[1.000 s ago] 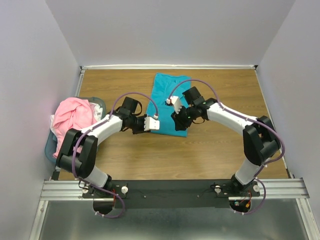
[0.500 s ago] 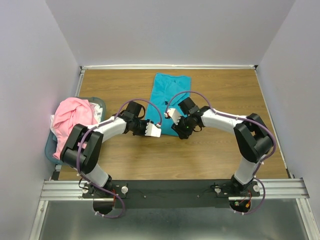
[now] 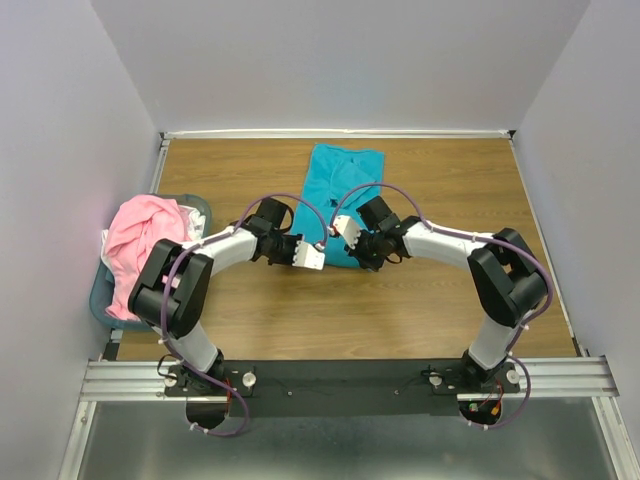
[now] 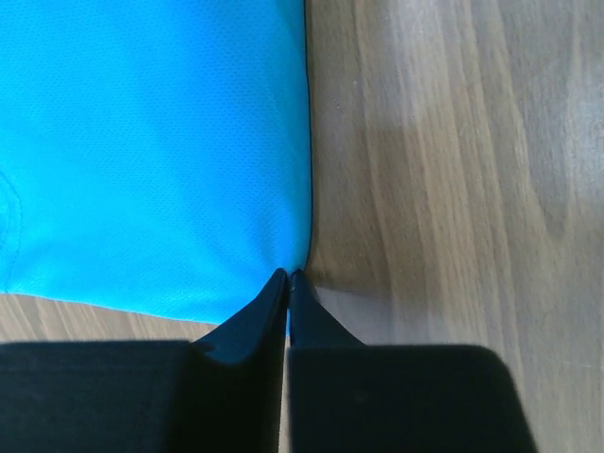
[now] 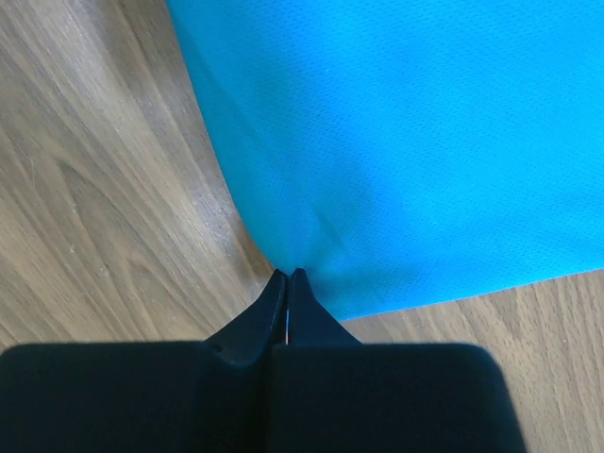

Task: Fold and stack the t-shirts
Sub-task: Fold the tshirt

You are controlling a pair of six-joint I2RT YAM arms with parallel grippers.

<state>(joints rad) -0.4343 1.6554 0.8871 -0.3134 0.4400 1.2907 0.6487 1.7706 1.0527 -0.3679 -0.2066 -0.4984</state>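
Note:
The teal t-shirt [image 3: 345, 175] lies as a long folded strip on the wooden table, running from the back toward the middle. My left gripper [image 3: 322, 258] is at its near left corner, and the left wrist view shows this gripper [image 4: 288, 275] shut on the teal t-shirt [image 4: 151, 142] right at the corner. My right gripper [image 3: 368, 258] is at the near right corner, and in the right wrist view it [image 5: 288, 274] is shut on the edge of the teal cloth [image 5: 406, 123]. The pink t-shirt [image 3: 145, 235] lies bunched in the basket at the left.
The blue-grey basket [image 3: 200, 208] sits at the table's left edge against the wall. White walls close in the table [image 3: 450, 300] on the left, back and right. Both forearms meet over the middle of the table.
Both grippers have moved in and down to the near corners of the teal t-shirt and have shut on the cloth. They were open a moment ago.

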